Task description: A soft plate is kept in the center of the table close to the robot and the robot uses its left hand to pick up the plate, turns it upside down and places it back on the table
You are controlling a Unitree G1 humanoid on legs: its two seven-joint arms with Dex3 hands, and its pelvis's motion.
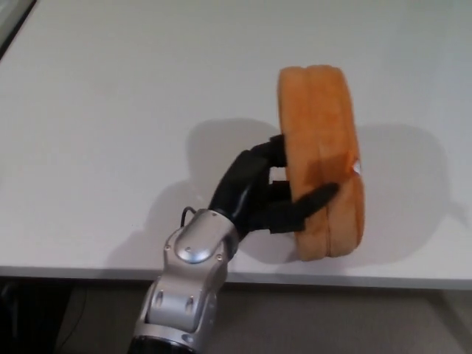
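Note:
The soft orange plate [321,158] stands on edge above the white table [110,110], held up near the table's front edge, its rim facing me. My left hand [269,195] is shut on it from the left, with one black finger across the rim and the others behind its left face. The silver forearm [188,280] rises from the bottom of the head view. A small tag shows at the plate's right side. My right hand does not show.
The table's front edge [88,271] runs across the bottom of the view, with dark floor below it. A dark strip lies at the top left corner [11,18].

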